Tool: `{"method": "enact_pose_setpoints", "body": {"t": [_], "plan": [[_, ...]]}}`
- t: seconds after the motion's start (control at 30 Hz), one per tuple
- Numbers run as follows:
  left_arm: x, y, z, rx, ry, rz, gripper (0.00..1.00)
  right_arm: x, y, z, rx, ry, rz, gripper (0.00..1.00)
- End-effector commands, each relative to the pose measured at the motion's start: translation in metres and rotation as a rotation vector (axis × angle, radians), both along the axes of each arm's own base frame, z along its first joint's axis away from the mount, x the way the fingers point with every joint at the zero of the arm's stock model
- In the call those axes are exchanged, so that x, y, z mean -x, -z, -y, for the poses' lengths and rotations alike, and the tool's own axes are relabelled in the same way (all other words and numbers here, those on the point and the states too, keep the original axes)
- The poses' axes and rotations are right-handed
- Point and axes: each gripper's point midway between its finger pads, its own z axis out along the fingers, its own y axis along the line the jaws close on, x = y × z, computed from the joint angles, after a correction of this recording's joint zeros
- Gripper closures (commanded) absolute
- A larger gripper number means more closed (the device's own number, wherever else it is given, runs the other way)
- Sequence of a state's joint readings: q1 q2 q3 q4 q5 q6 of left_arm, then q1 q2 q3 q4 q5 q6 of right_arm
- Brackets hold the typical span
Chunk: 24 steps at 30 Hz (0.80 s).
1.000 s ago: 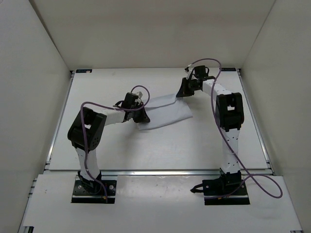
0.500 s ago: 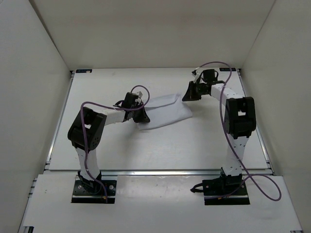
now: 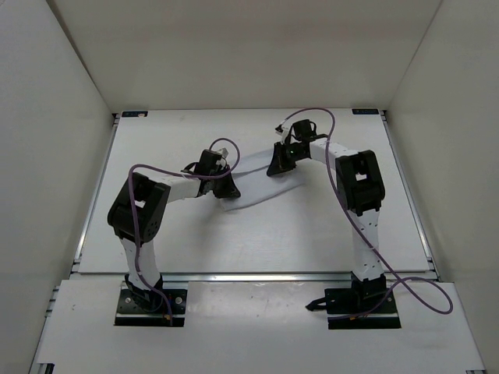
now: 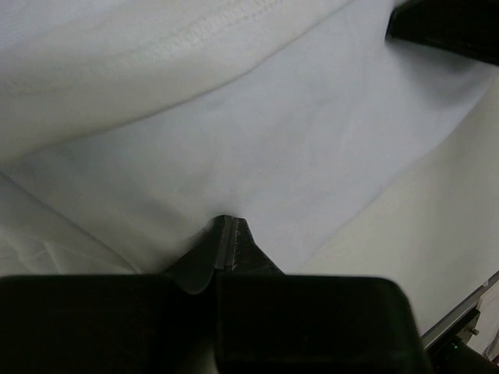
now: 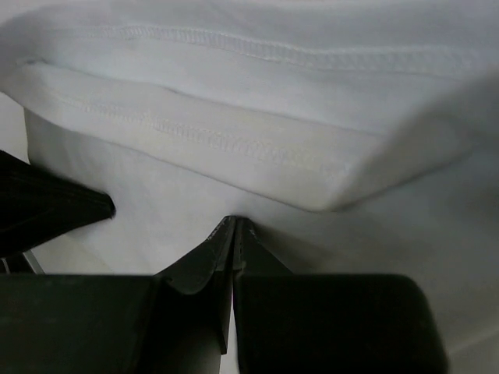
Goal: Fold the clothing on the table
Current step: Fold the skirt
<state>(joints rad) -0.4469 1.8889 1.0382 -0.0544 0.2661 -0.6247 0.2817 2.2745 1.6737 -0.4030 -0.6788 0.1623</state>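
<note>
The white clothing (image 3: 253,187) lies on the table (image 3: 312,234) between my two arms. My left gripper (image 3: 231,189) is shut on its near-left edge; in the left wrist view the closed tips (image 4: 226,220) pinch the clothing (image 4: 273,140). My right gripper (image 3: 274,167) is shut on the clothing's right side and rests on top of it. The right wrist view has its closed tips (image 5: 235,220) under a doubled, stitched hem of the clothing (image 5: 257,93). Each wrist view also catches the other gripper: the right one (image 4: 444,27) and the left one (image 5: 54,210).
White walls (image 3: 54,156) close in the table on three sides. A metal rail (image 3: 257,275) runs along the near edge and down both sides. Purple cables (image 3: 421,292) loop off both arms.
My right gripper has swung left toward the left gripper, moving over the clothing, whose right side stays where it lay. The left arm has stayed put.
</note>
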Motion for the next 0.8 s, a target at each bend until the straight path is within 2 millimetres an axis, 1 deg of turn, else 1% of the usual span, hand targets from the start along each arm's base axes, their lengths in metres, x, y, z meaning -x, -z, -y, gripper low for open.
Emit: {"method": "enact_pose_setpoints", "body": {"t": [0.0,0.03,0.07,0.1,0.13,0.17,0.2,0.23,0.27,0.3,0.33,0.4,0.43,0.47,0.5,0.53,0.57,0.6,0.63,0.67,0.7,0.73,0.77], "plan": [[0.024,0.012,-0.015,-0.052,0.001,-0.063,1.0,-0.022,0.005,-0.003,-0.009,0.02,0.031,1.0],[0.026,0.013,-0.016,-0.046,0.004,-0.073,1.0,-0.026,0.004,-0.004,-0.013,0.034,0.034,1.0],[0.027,0.014,-0.017,-0.052,0.0,-0.079,1.0,-0.031,0.006,-0.003,-0.017,0.044,0.043,1.0],[0.031,0.018,-0.02,-0.065,0.0,-0.09,1.0,-0.04,0.002,-0.003,-0.032,0.061,0.065,1.0],[0.03,0.019,-0.023,-0.065,-0.006,-0.092,1.0,-0.046,-0.005,-0.003,-0.052,0.078,0.075,1.0],[0.034,0.021,-0.022,-0.078,0.004,-0.099,1.0,-0.054,-0.005,-0.001,-0.062,0.097,0.087,1.0],[0.039,0.025,-0.023,-0.09,0.011,-0.109,1.0,-0.062,-0.01,-0.001,-0.083,0.104,0.105,1.0],[0.04,0.024,-0.019,-0.093,0.022,-0.105,1.0,-0.072,-0.018,-0.002,-0.099,0.122,0.122,1.0],[0.045,0.029,-0.019,-0.105,0.032,-0.121,1.0,-0.073,-0.015,-0.005,-0.113,0.119,0.115,1.0],[0.047,0.031,-0.02,-0.113,0.032,-0.132,1.0,-0.087,-0.029,-0.007,-0.139,0.129,0.151,1.0],[0.047,0.032,-0.019,-0.112,0.034,-0.135,1.0,-0.093,-0.027,-0.01,-0.151,0.133,0.15,1.0],[0.054,0.037,-0.017,-0.115,0.055,-0.159,1.0,-0.101,-0.02,-0.016,-0.166,0.132,0.134,1.0],[0.053,0.035,-0.019,-0.113,0.052,-0.163,1.0,-0.107,-0.03,-0.022,-0.189,0.133,0.145,1.0],[0.055,0.039,-0.018,-0.117,0.054,-0.175,1.0,-0.109,-0.021,-0.025,-0.189,0.129,0.134,1.0],[0.058,0.04,-0.02,-0.128,0.053,-0.184,1.0,-0.111,-0.018,-0.03,-0.19,0.123,0.137,1.0],[0.059,0.039,-0.018,-0.123,0.063,-0.183,1.0,-0.114,-0.024,-0.039,-0.211,0.118,0.146,1.0],[0.06,0.04,-0.021,-0.13,0.057,-0.186,1.0,-0.115,-0.019,-0.038,-0.218,0.124,0.136,1.0],[0.063,0.041,-0.022,-0.132,0.056,-0.191,1.0,-0.116,-0.023,-0.039,-0.236,0.133,0.124,1.0],[0.064,0.038,-0.022,-0.126,0.056,-0.195,1.0,-0.12,-0.024,-0.039,-0.245,0.131,0.138,1.0],[0.065,0.041,-0.024,-0.133,0.057,-0.198,1.0,-0.121,-0.035,-0.045,-0.257,0.122,0.155,1.0],[0.066,0.039,-0.026,-0.135,0.053,-0.194,1.0,-0.122,-0.039,-0.043,-0.261,0.124,0.155,1.0],[0.066,0.037,-0.027,-0.133,0.049,-0.189,1.0,-0.125,-0.052,-0.039,-0.263,0.12,0.177,1.0],[0.068,0.037,-0.029,-0.131,0.049,-0.194,1.0,-0.128,-0.061,-0.037,-0.255,0.123,0.202,1.0]]}}
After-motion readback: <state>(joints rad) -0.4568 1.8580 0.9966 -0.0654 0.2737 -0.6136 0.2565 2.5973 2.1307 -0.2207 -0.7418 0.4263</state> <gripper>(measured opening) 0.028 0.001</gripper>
